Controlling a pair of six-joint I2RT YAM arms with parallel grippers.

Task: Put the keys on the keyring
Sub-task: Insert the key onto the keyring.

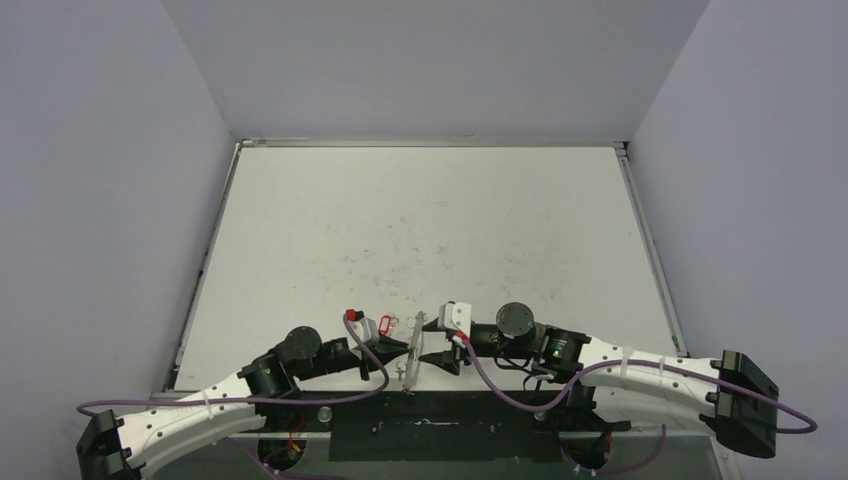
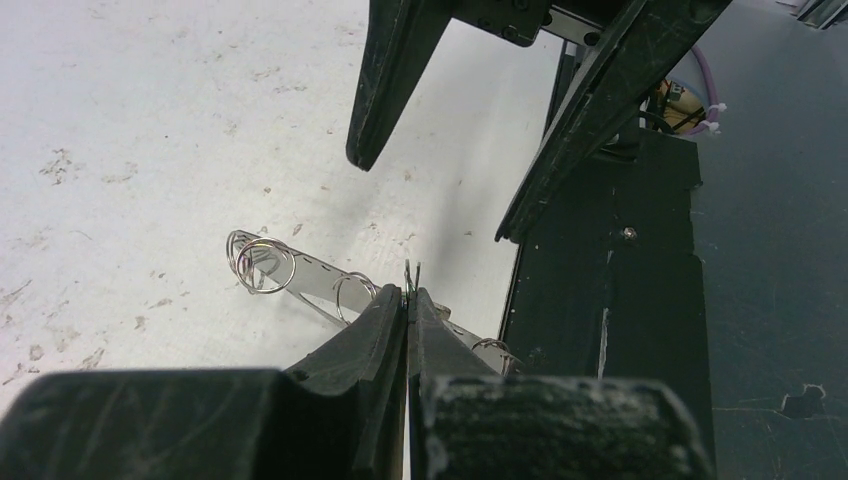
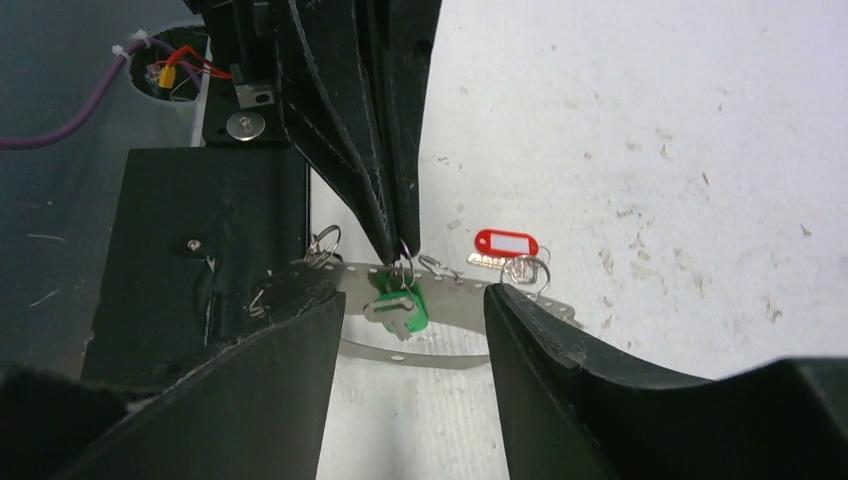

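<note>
Keyring (image 3: 440,305): thin grey metal band, curved, punched with a row of small holes, fringed with small wire rings (image 2: 262,265). It is held up above the front edge of the surface (image 1: 430,220), at the centre, between the two claws. One end reaches over the black strip (image 3: 200,230) along the near edge.

Green-tagged key (image 3: 403,308): green plastic tag with a silver piece on it. It hangs against the band from a wire ring, directly under the left claw's tip. Cannot tell whether that ring is threaded through the band.

Red-tagged key (image 3: 505,243): red oblong tag with a white insert and a short silver blade. It lies flat on the surface just beyond the band, with a loose-looking wire ring just beside it.

Left claw (image 2: 408,298): fingers pressed together, pinching a thin wire ring at the top edge of the band. The black fingers taper to a narrow tip.

Right claw (image 3: 410,295): spread wide, facing the green tag and the band, touching neither, as far as the wrist view shows.

Surface: white, matt, scuffed with grey marks.

Arms: left arm (image 1: 200,400) and right arm (image 1: 640,370) both lie low and reach inward from the near corners, their wrists facing each other across the keyring.
</note>
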